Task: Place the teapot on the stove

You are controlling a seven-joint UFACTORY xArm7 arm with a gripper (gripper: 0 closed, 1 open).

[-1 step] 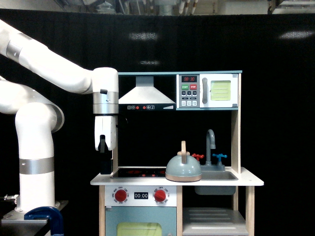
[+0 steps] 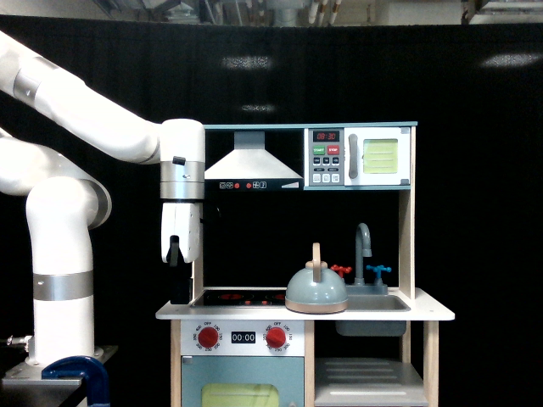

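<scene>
Nothing of the placement appears done. The teapot (image 2: 316,292) sits on the counter at the sink's (image 2: 371,303) edge, just beside the stove (image 2: 240,298). The gripper (image 2: 180,292) hangs apart at the stove's far side, holding nothing; its jaw state cannot be told.

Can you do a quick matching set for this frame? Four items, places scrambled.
Items:
1. teapot
2. stove
3. gripper
4. microwave

Places:
A. top shelf, at the exterior view's right of the hood
B. at the counter's edge on the exterior view's left, apart from the teapot
C. flat black panel in the counter, under the hood
D. standing upright on the counter between the black panel and the sink

Pairs: 1-D, 2-C, 3-B, 4-A
</scene>
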